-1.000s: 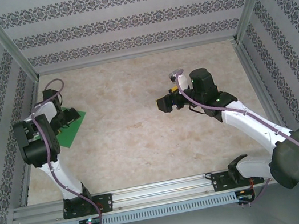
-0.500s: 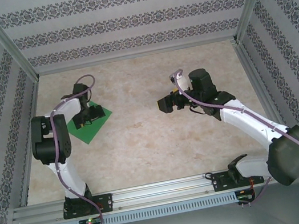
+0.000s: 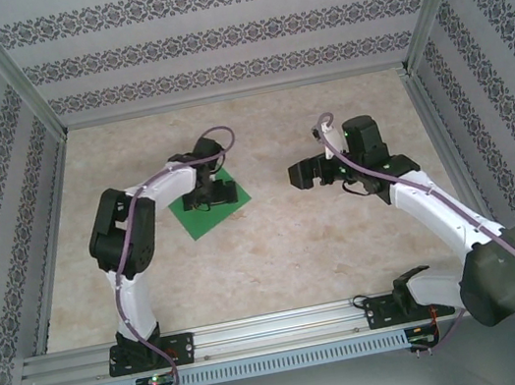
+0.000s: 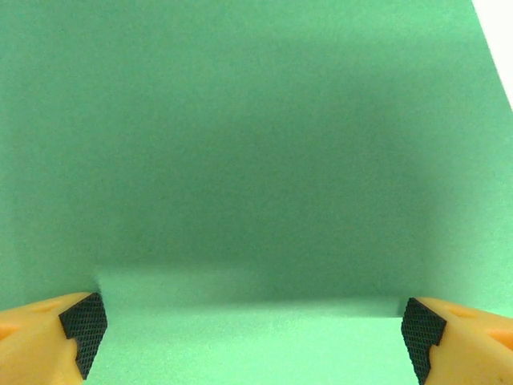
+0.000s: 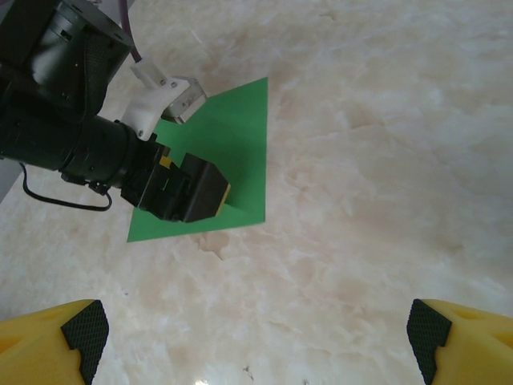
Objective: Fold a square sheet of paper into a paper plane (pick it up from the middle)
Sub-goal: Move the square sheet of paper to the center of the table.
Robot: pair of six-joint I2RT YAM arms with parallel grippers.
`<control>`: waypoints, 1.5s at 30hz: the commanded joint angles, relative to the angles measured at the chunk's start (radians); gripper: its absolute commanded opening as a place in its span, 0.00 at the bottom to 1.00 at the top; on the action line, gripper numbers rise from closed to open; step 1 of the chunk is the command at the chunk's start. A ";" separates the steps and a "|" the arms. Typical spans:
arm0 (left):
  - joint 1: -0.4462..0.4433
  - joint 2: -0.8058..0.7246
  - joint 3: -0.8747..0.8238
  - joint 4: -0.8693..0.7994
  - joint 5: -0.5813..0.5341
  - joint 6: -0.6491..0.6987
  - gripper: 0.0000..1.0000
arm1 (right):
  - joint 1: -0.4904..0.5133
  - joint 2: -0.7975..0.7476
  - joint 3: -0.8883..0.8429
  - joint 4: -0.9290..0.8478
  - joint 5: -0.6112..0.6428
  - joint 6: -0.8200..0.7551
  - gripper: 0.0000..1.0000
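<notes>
- The left arm (image 3: pixel 131 240) reaches from the near left over the square sheet of paper (image 3: pixel 200 218).
- The left gripper (image 3: pixel 210 196) hangs directly over the sheet's middle with its jaws spread wide. In the left wrist view its two black pads (image 4: pixel 82 324) stand far apart at the lower corners, with green paper (image 4: pixel 256 160) between and beyond them.
- Nothing is pinched between the pads. Whether their tips touch the sheet cannot be told.
- The sheet lies flat and unfolded on the marbled table (image 3: pixel 277 249), turned so that one corner points toward the near edge. The right wrist view shows the left gripper (image 5: pixel 188 192) covering part of its near half (image 5: pixel 240 144).
- To the right of the sheet, well apart from it, the right gripper (image 3: pixel 300 173) points toward it with its jaws wide apart and empty. Its yellow fingers (image 5: pixel 48 337) frame bare table (image 5: pixel 385 160).
- Between the sheet and the right gripper the table is bare.
</notes>
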 commanded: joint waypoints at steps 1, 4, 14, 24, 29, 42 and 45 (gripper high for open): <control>-0.086 0.092 0.037 -0.078 0.078 0.012 0.98 | -0.023 -0.037 -0.016 -0.062 -0.022 -0.019 0.98; -0.145 0.117 0.082 -0.081 0.091 0.024 0.98 | -0.048 -0.065 -0.026 -0.088 -0.012 -0.021 0.98; -0.250 0.153 0.154 -0.117 0.158 0.141 0.96 | -0.103 -0.135 -0.049 -0.165 -0.011 -0.019 0.98; -0.273 0.074 0.169 -0.105 0.172 0.171 0.97 | -0.118 -0.136 -0.040 -0.167 -0.039 0.016 0.98; -0.255 -0.013 0.172 -0.110 0.141 0.169 0.98 | -0.107 -0.121 -0.012 -0.156 -0.065 0.048 0.98; -0.099 -0.359 -0.111 -0.108 0.210 0.125 1.00 | 0.122 0.029 0.094 -0.255 0.202 0.156 0.98; -0.048 -0.442 -0.187 -0.083 0.254 0.113 1.00 | 0.197 0.085 0.129 -0.270 0.329 0.212 0.98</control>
